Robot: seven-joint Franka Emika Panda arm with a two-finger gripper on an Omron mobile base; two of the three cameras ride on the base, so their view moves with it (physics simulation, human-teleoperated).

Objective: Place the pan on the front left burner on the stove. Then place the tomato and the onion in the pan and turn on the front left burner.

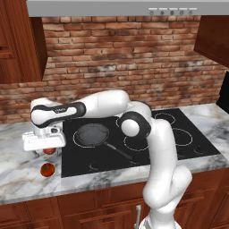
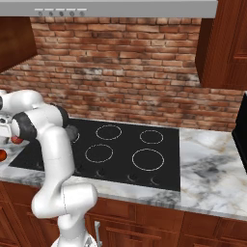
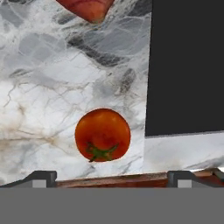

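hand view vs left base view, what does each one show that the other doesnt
Hand view alone: the tomato's green stem, and the gripper's two tips set wide apart, with the tomato above them in the picture.

Left base view alone: the pan sitting on the front left burner, the stove's other rings and the brick wall.

Both: the tomato on the marble counter left of the stove, with the onion farther back beside it.
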